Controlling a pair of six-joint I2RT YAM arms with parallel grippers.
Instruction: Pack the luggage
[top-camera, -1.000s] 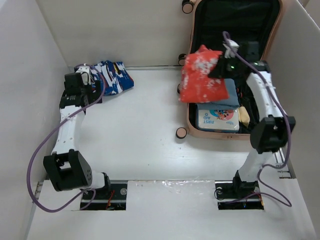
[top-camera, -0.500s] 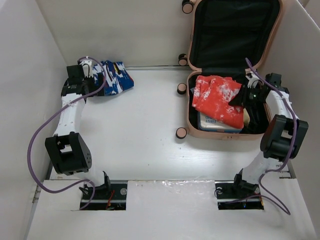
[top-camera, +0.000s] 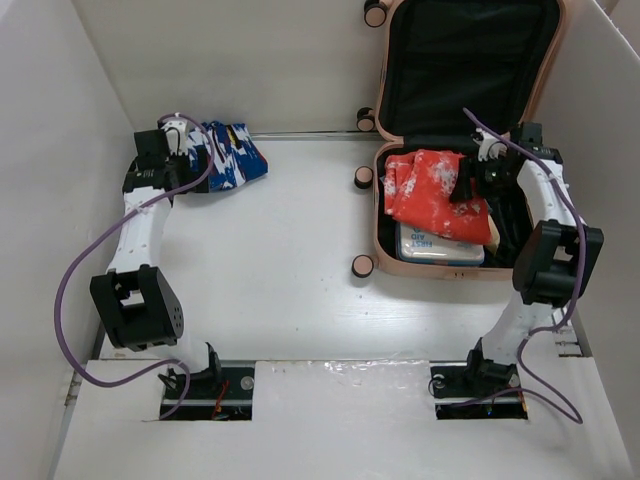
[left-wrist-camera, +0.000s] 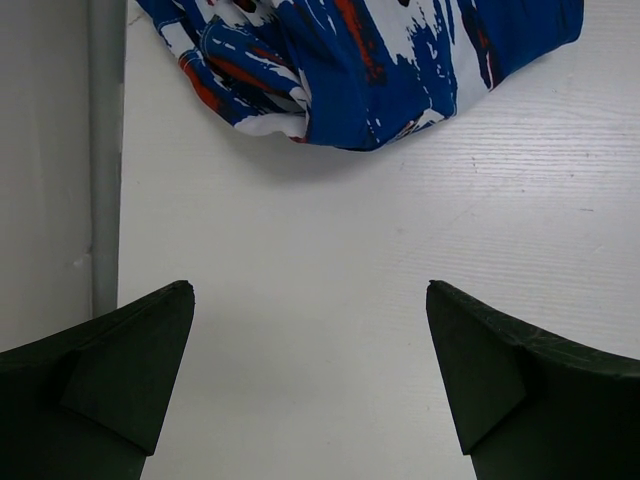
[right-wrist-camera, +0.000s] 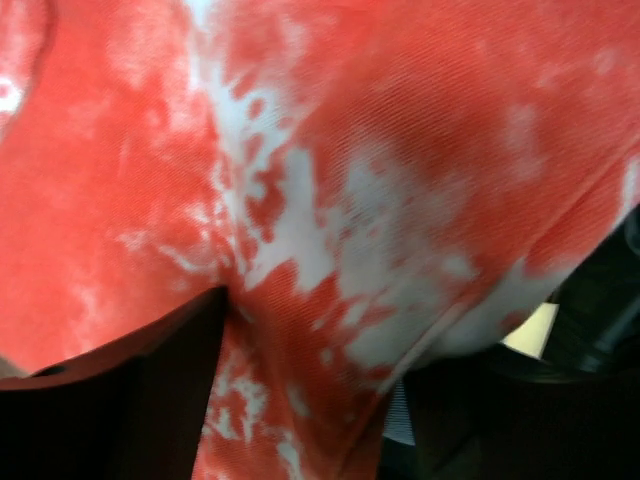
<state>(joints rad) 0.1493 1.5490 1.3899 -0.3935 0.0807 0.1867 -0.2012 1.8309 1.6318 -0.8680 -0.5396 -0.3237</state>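
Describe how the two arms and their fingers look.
The arms match: the left arm and right arm have white links joined by chunky black joint housings. A purple cable loops loosely along each. The left gripper has dark, wedge-shaped fingers with flat faces. The right gripper has equally dark fingers. No markings show.

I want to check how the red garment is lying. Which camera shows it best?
Top external view: it shows nearly all the red garment, lying in the luggage. The right wrist view shows only a close-up patch of fabric; the left wrist view misses it.
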